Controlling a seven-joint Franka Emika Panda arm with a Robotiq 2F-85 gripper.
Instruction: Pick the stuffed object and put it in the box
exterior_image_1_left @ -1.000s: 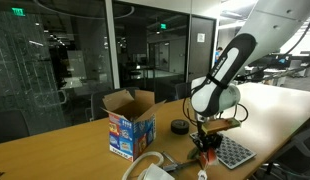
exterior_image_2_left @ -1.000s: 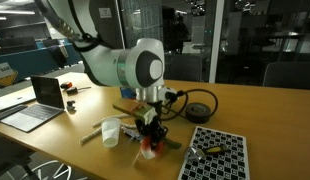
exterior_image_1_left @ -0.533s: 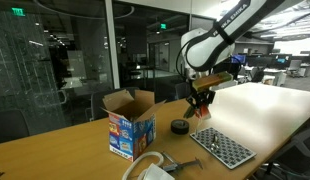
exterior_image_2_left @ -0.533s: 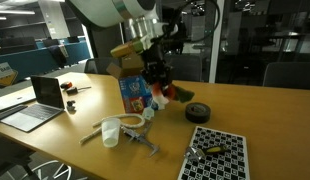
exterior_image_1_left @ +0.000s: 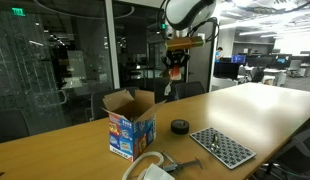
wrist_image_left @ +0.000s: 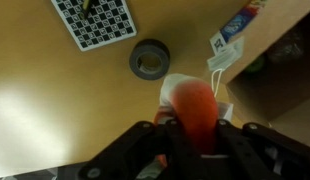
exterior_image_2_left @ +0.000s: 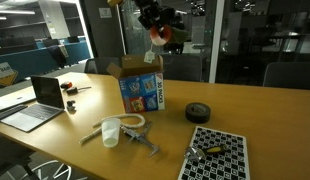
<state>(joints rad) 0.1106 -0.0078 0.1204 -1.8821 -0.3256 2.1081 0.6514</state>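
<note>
My gripper (exterior_image_1_left: 175, 68) is shut on the stuffed object (exterior_image_1_left: 176, 72), a small red-orange and white toy, and holds it high in the air. In an exterior view the toy (exterior_image_2_left: 159, 35) hangs above and a little to the right of the box (exterior_image_2_left: 142, 88). The box (exterior_image_1_left: 129, 122) is brown cardboard with upright flaps and blue printed sides, and it stands on the wooden table. In the wrist view the red-orange toy (wrist_image_left: 195, 108) fills the space between the fingers (wrist_image_left: 238, 140), with the table far below.
A black tape roll (exterior_image_2_left: 198, 112) lies beside the box, also in the wrist view (wrist_image_left: 150, 59). A black-and-white checkered board (exterior_image_2_left: 216, 153) lies near the table's front edge. A white curved tube (exterior_image_2_left: 130, 124), a cup (exterior_image_2_left: 111, 132) and a laptop (exterior_image_2_left: 40, 100) are on the table.
My gripper has risen from the table surface with the stuffed object in it and has moved toward the box, now high above the table.
</note>
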